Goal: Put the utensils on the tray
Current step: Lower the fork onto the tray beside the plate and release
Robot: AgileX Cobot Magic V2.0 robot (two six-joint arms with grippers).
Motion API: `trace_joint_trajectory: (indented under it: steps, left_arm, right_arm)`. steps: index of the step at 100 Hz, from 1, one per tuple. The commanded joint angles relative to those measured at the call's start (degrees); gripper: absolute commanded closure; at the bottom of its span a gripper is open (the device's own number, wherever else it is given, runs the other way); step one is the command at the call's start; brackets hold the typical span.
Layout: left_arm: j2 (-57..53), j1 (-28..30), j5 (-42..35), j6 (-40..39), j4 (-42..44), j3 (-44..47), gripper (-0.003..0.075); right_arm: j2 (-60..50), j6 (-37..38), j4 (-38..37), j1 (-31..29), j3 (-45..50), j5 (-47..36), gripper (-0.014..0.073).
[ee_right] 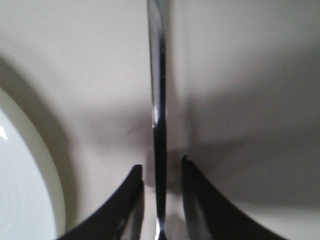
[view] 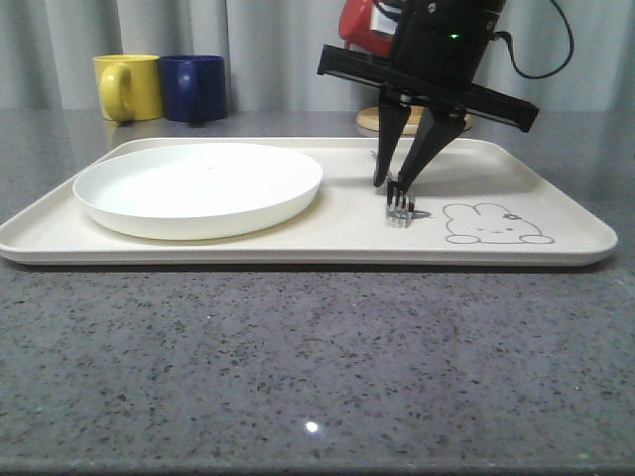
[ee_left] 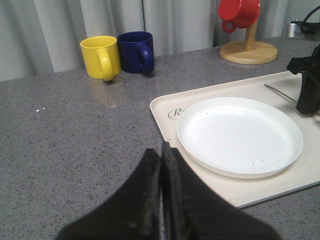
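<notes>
The cream tray (view: 298, 253) lies across the table with the white plate (view: 198, 183) on its left half. A silver fork (view: 401, 208) rests flat on the tray to the right of the plate, beside the rabbit drawing (view: 491, 223). My right gripper (view: 393, 184) points down over it, open, one finger on each side of the handle (ee_right: 158, 100) with a small gap on both sides. My left gripper (ee_left: 161, 150) hangs shut and empty over bare table, left of the tray's corner (ee_left: 165, 107).
A yellow mug (view: 129, 86) and a blue mug (view: 193, 87) stand at the back left. A red mug (ee_left: 240, 11) hangs on a wooden stand (ee_left: 248, 51) behind the tray's right part. Grey speckled countertop runs along the front.
</notes>
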Motion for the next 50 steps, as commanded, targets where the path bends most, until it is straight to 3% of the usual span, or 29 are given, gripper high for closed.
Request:
trace_joint_trajectory:
  steps: [1,9,28,50]
  left_arm:
    - [0.4,-0.4,-4.1,0.0,-0.4,-1.4,0.0739]
    - [0.4,-0.4,-4.1,0.0,-0.4,-1.4,0.0739]
    - [0.4,-0.4,-4.1,0.0,-0.4,-1.4,0.0739]
    - [0.4,-0.4,-4.1,0.0,-0.4,-1.4,0.0739]
  right_arm:
    - [-3.2,0.1,1.1,0.0,-1.8,-1.5,0.0209]
    - [-3.4,0.1,1.1,0.0,-1.9,-1.4,0.0146]
    - [-5.7,-0.3,-0.3,0.0,-2.9,-0.8,0.0148]
    - [-10.6,-0.8,-15.2,-0.1,-2.9,4.0,0.0148]
